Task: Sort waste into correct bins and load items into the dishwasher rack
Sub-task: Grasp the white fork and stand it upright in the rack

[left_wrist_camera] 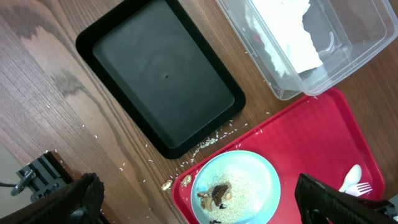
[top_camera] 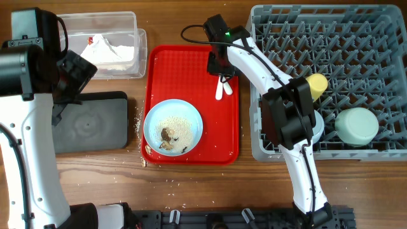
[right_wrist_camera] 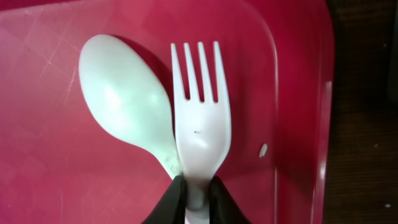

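Right gripper (right_wrist_camera: 196, 190) clenched on fork (right_wrist_camera: 200, 124) neck, spoon (right_wrist_camera: 124, 99) touching beside it; lift straight off tray (right_wrist_camera: 56, 180), not dragging spoon.

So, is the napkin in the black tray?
No, the napkin lies crumpled inside the clear tub, and the black tray sits apart from it on the table.

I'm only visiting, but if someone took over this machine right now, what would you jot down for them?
Right gripper shut on the fork handle; spoon touching beside it, on the red tray.
Left gripper open, empty.
Done: napkin in clear tub; yellow cup and green bowl in rack.
Left: fork, spoon, plate with rice and scraps; black tray holds nothing.
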